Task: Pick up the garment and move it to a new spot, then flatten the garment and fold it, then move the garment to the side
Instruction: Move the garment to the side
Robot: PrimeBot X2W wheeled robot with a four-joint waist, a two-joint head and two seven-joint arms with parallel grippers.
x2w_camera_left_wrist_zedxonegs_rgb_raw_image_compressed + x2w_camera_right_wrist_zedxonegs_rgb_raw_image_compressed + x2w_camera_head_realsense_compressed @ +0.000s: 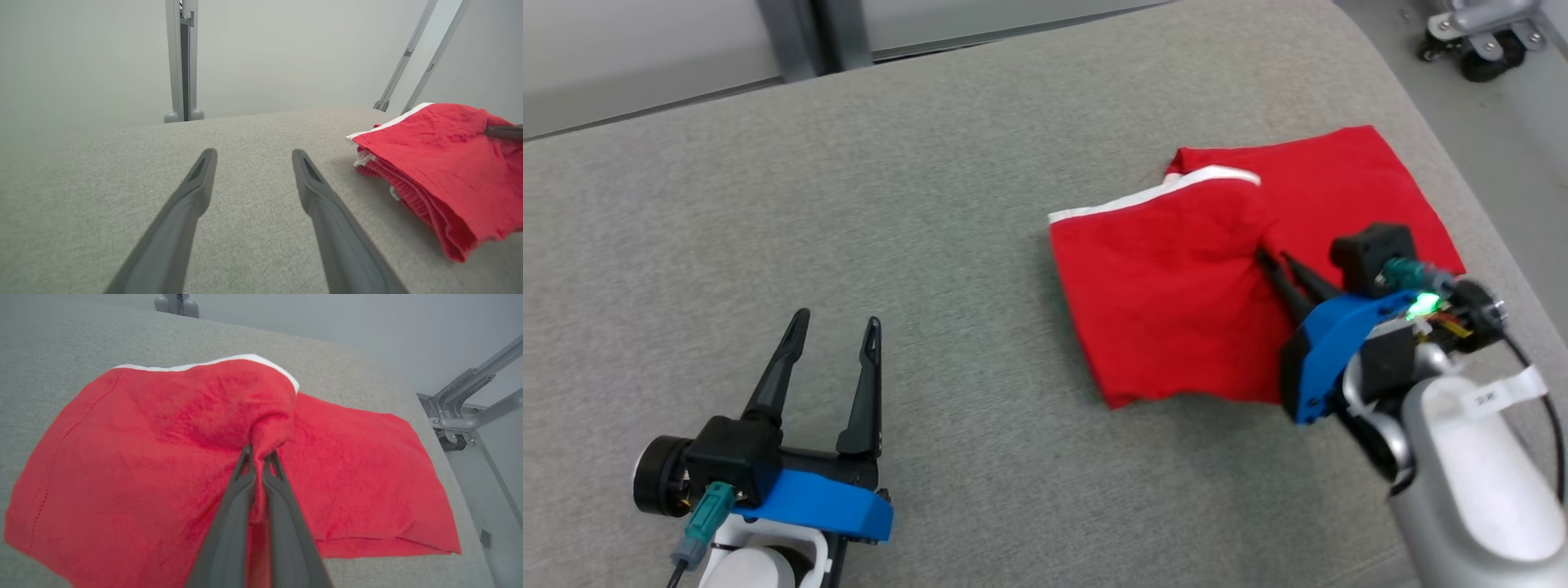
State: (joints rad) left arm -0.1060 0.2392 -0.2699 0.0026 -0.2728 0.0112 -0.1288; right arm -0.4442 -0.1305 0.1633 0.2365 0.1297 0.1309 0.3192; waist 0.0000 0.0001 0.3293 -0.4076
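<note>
One grey tabletop (931, 204) holds the red garment (1168, 286), pinched in the right jaws. Left jaws are apart. Pale wall (81, 61) behind it.

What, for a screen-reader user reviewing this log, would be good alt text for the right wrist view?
The right gripper is shut on a raised pinch of cloth near the middle of the red garment, which has a white trim along its far edge. The garment lies folded on a grey fabric surface, with a metal frame beyond it at the view's right.
</note>
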